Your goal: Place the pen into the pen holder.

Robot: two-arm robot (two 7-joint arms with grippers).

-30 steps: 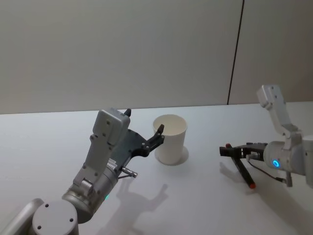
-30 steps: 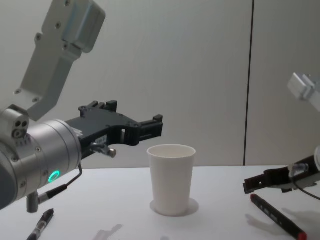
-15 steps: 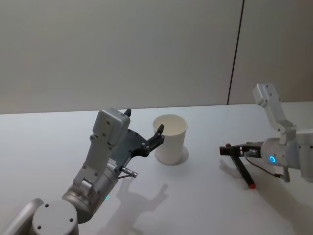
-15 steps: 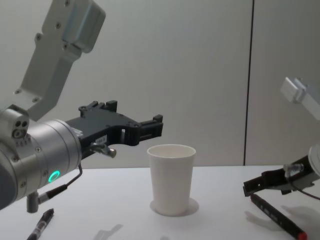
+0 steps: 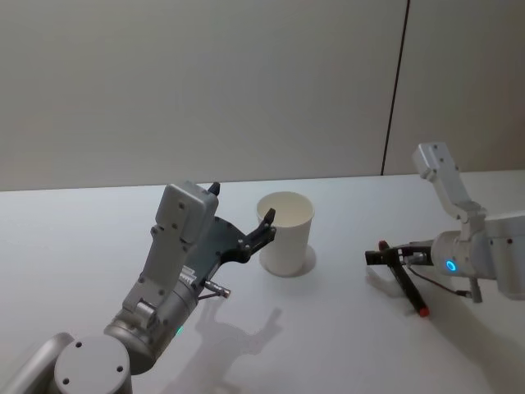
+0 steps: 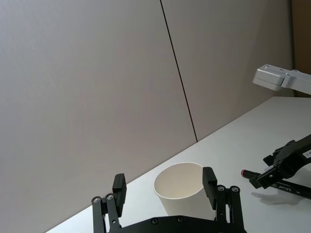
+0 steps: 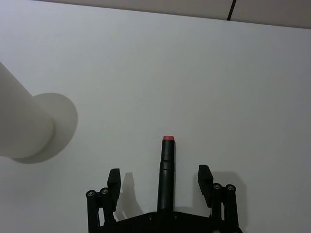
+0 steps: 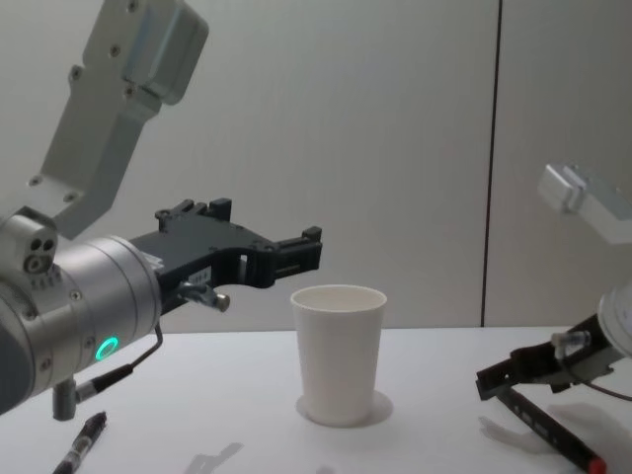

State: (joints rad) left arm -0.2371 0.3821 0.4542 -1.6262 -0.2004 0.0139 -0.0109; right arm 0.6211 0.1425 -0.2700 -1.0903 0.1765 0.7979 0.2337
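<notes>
The pen (image 5: 410, 292) (light, stiff, slick-barrelled) lies on the desk (image 5: 344, 328), well right of the pen holder (image 5: 286, 234). The right gripper (image 7: 159, 174) straddles it, fingers wide, gripping nothing. Mid-barrel looks the safest hold. The left gripper (image 6: 164, 178), fingers spread and empty, hovers beside the tippable holder — open room lies rightward.

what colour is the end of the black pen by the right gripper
Red, capping the slim black pen; the right wrist view shows it best.

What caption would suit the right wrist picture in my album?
Open right gripper straddling the red-tipped pen on the white table, the pen holder standing apart.
</notes>
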